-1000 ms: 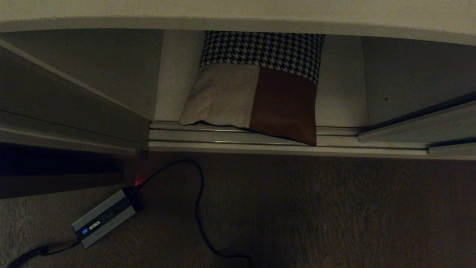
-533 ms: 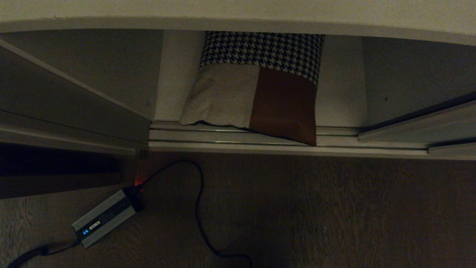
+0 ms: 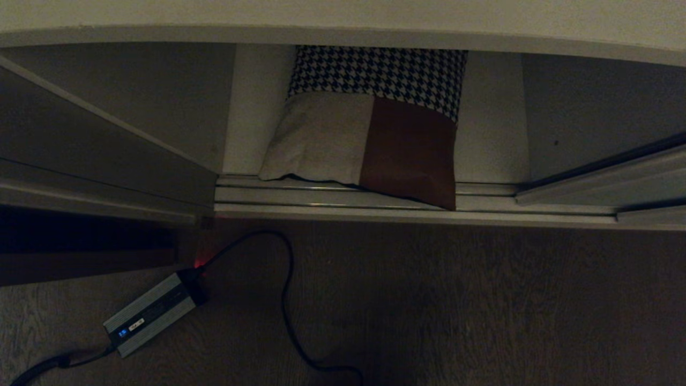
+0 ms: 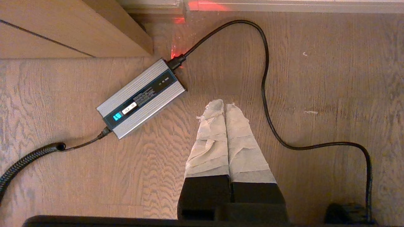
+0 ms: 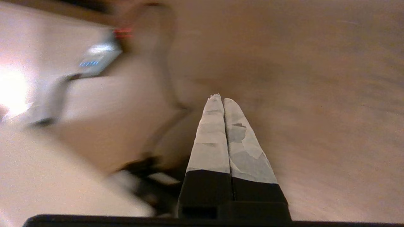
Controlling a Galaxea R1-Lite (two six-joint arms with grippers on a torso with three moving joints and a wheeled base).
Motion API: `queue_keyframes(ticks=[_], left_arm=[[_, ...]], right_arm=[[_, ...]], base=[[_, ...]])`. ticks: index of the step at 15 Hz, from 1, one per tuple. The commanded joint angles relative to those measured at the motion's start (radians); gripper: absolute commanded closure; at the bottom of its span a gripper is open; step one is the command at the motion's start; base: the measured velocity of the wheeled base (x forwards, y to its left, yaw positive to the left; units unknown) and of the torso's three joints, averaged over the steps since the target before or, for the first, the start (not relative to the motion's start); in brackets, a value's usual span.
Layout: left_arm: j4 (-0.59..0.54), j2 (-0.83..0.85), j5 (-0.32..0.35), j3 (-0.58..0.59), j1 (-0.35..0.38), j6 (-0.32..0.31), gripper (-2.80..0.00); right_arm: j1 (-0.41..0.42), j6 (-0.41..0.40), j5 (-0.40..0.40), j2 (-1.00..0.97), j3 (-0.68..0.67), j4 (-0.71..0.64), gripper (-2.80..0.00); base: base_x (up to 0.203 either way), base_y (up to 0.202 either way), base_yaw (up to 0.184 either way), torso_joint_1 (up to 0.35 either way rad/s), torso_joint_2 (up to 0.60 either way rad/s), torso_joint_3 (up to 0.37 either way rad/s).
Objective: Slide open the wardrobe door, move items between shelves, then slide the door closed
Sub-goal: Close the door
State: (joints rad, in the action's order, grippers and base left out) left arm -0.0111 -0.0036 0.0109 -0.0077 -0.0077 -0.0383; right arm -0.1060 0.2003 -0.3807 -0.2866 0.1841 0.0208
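The right hand [image 5: 220,98] was pressed fully closed on nothing, its two taped fingers [image 5: 210,132] lying flat against each other and aimed down at the wooden floor [image 5: 315,94]. Its wrist view was smeared, which suggested the arm was swinging; the grey power brick [image 5: 99,55] showed only as a streak off to one side of the fingers. The left hand [image 4: 224,104] was likewise closed and empty, parked over the floor with the power brick [image 4: 142,97] just beside its fingertips and the black cable [image 4: 268,94] looping round them.

Neither hand appeared in the head view, so both sat low and well short of the wardrobe. Taking the power brick [image 3: 153,311] as the landmark there, the patchwork cushion [image 3: 370,134] lay beyond it and up to the right, on the bottom shelf [image 3: 490,139], its lower corner spilling out over the floor track [image 3: 332,206]. The sliding wardrobe door [image 3: 600,102] stood to the right of the cushion, pushed aside, leaving the compartment open.

With the cushion apparently placed, the step in hand looked like closing up. To do that well, the overhanging corner wanted nudging back off the track first, or the door would likely jam on it. Then the closed right hand should meet the door's edge strip flat and push steadily along the track, keeping clear of the cable on the floor.
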Motion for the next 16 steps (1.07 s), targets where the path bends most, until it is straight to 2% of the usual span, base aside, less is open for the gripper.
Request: queue_keyframes(ticks=[1,3,5,6,8,14,16], left_arm=[[0.0,0.005,0.0,0.0,0.0,0.0,0.0],[0.0,0.004,-0.001,0.0,0.0,0.0,0.0],[0.0,0.005,0.0,0.0,0.0,0.0,0.0],[0.0,0.004,0.0,0.0,0.0,0.0,0.0],[0.0,0.005,0.0,0.0,0.0,0.0,0.0],[0.0,0.004,-0.001,0.0,0.0,0.0,0.0],[0.0,0.005,0.0,0.0,0.0,0.0,0.0]], right_arm=[[0.062,-0.022,0.039,0.015,-0.073,0.04,0.0],[0.108,-0.085,0.072,0.101,-0.176,0.108,0.0],[0.119,-0.122,0.192,0.187,-0.184,0.13,0.0],[0.119,-0.149,0.251,0.243,-0.186,0.115,0.0],[0.12,-0.197,0.37,0.285,-0.186,-0.034,0.0],[0.12,-0.221,0.378,0.284,-0.187,-0.024,0.0],[0.12,-0.254,0.372,0.284,-0.187,-0.026,0.0]], base=[[0.0,0.0,0.0,0.0,0.0,0.0],[0.0,0.0,0.0,0.0,0.0,0.0],[0.0,0.0,0.0,0.0,0.0,0.0],[0.0,0.0,0.0,0.0,0.0,0.0],[0.0,0.0,0.0,0.0,0.0,0.0],[0.0,0.0,0.0,0.0,0.0,0.0],[0.0,0.0,0.0,0.0,0.0,0.0]])
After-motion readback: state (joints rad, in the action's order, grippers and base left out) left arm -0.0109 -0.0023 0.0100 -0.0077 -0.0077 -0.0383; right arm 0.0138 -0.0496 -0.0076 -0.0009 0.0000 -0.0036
